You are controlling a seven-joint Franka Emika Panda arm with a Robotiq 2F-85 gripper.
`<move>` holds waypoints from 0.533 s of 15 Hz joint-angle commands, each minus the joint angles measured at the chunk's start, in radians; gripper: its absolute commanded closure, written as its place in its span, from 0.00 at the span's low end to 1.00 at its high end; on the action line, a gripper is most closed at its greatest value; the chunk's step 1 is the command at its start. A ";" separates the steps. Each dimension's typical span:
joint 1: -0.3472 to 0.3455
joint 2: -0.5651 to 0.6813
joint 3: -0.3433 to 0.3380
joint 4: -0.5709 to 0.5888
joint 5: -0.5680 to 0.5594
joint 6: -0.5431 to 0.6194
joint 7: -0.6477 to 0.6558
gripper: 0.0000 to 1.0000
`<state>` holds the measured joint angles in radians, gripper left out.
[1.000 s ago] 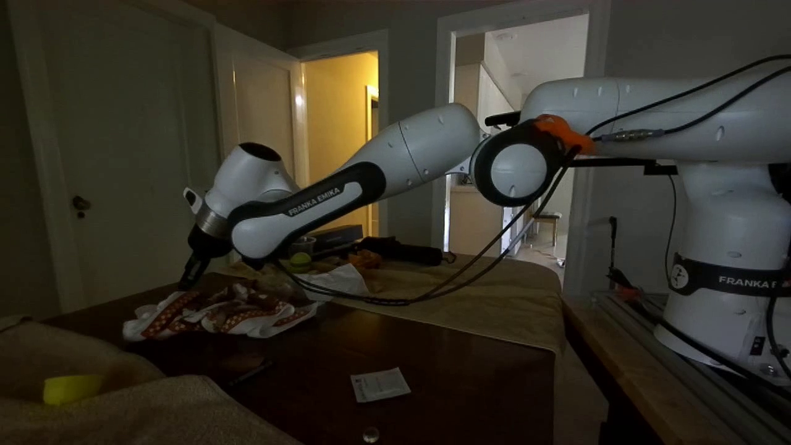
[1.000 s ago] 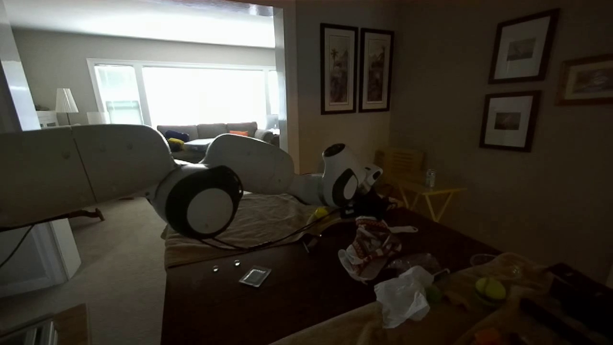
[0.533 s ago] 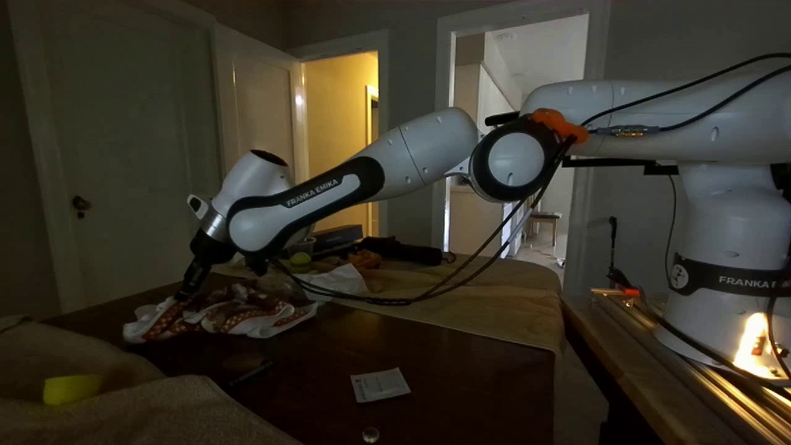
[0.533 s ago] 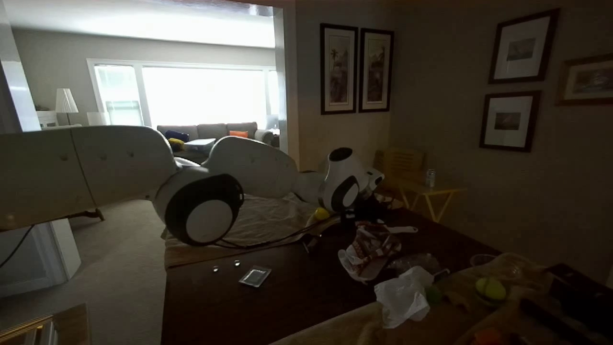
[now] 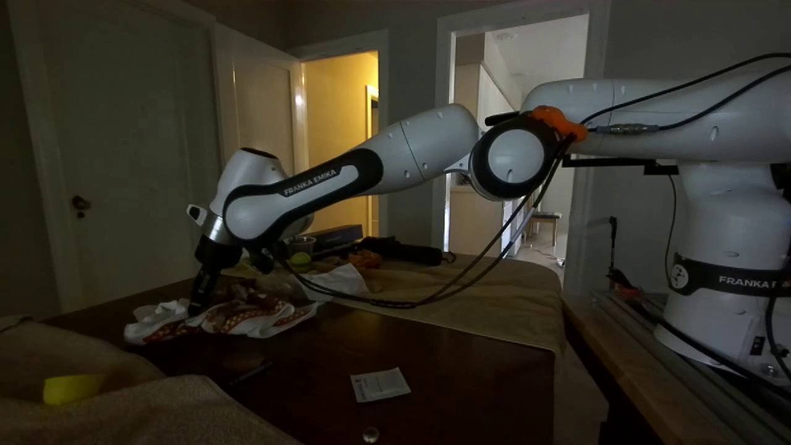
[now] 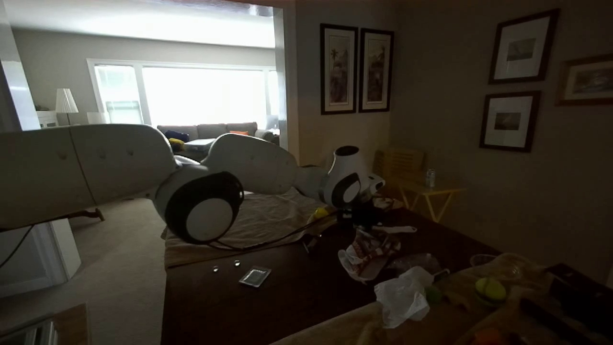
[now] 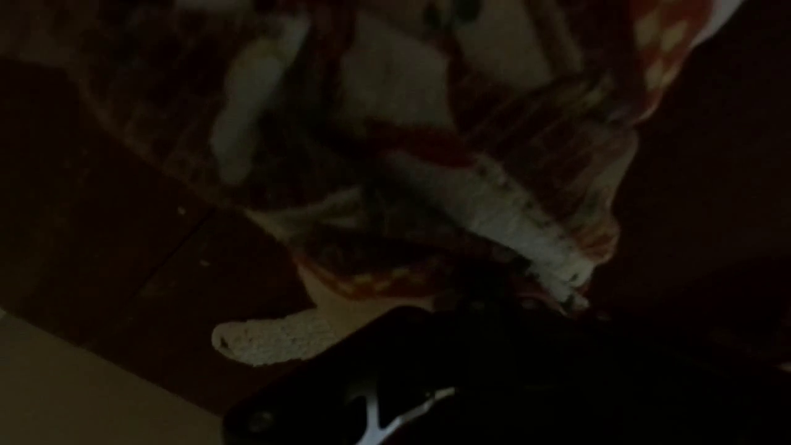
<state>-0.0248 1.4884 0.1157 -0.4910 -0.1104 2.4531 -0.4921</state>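
Observation:
My gripper (image 5: 196,306) points down into a crumpled white cloth (image 5: 259,318) with a red-orange checked border and dark printed patterns. The black fingers touch the cloth near its left end in an exterior view. In an exterior view the cloth (image 6: 366,254) lies below the dark gripper, and a pale strip (image 6: 402,230) sticks out beside it. In the very dark wrist view the cloth (image 7: 395,80) fills the top, and its folds run to the black gripper (image 7: 485,284). The pale strip (image 7: 275,340) shows at its left. The fingertips are lost in shadow, so whether they pinch cloth cannot be seen.
A crumpled white bag (image 6: 404,297) and a green-yellow ball (image 6: 489,290) lie beside the cloth. A small packet (image 5: 380,384) and a clear bead (image 5: 371,435) lie on the dark table. A yellow object (image 5: 73,389) sits on a tan towel (image 5: 185,405). A black marker-like object (image 5: 250,374) lies near.
My gripper has come down into the cloth and then shifted slightly towards the robot base, with the wrist turning more upright. The cloth's far end has bunched up a little around the fingers.

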 commanded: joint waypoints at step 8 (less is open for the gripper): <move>-0.022 -0.055 0.113 0.020 0.200 -0.423 -0.038 1.00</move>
<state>-0.0336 1.4697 0.1697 -0.4485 0.0116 2.0993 -0.4892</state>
